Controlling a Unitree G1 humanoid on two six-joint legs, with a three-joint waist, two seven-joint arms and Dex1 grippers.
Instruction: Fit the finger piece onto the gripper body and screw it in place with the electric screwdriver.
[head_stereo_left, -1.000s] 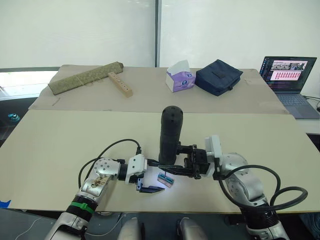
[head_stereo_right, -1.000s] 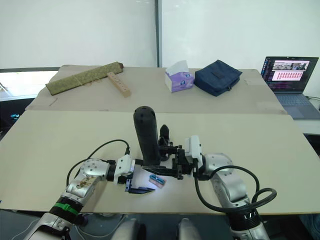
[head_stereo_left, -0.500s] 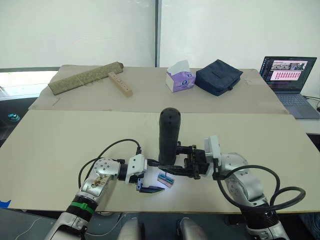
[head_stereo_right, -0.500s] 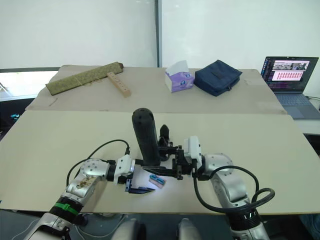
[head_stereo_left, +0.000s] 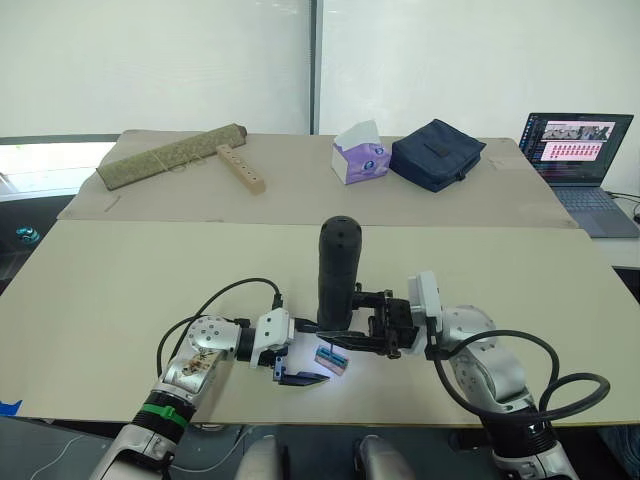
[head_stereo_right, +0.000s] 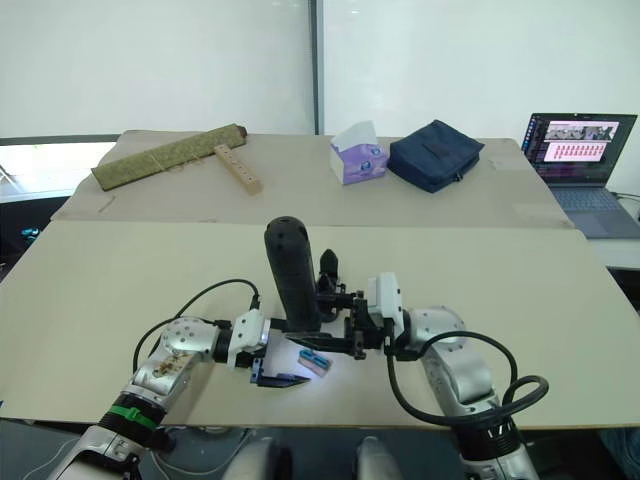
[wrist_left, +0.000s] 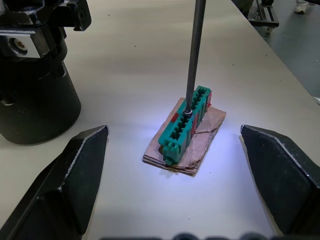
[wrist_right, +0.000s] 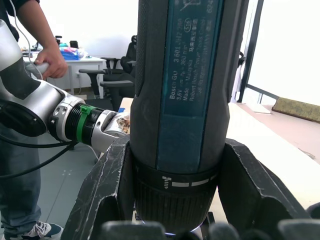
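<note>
The right gripper (head_stereo_left: 372, 335) stands over the near middle of the desk (head_stereo_left: 120, 270) with its jaws clamped round the lower part of the electric screwdriver (head_stereo_left: 336, 272), which it holds upright. In the left wrist view the thin metal bit (wrist_left: 194, 55) comes straight down and its tip sits on top of a small green block (wrist_left: 184, 126) lying on a scrap of brown card (wrist_left: 200, 145), lit by the tool's own light.

The left gripper (head_stereo_left: 292, 366) rests low on the desk just beside the block, jaws wide apart, one on each side of it, gripping nothing.

The gripper body (head_stereo_right: 328, 270) stands on the desk just behind the screwdriver, its dark round base (wrist_left: 35, 100) near the green block. I cannot pick out the finger piece as a separate part.

It looks like the bit is collecting a screw from the green block. Next, I'd say, the tool must lift straight up and swing across to the gripper body, staying upright.
</note>
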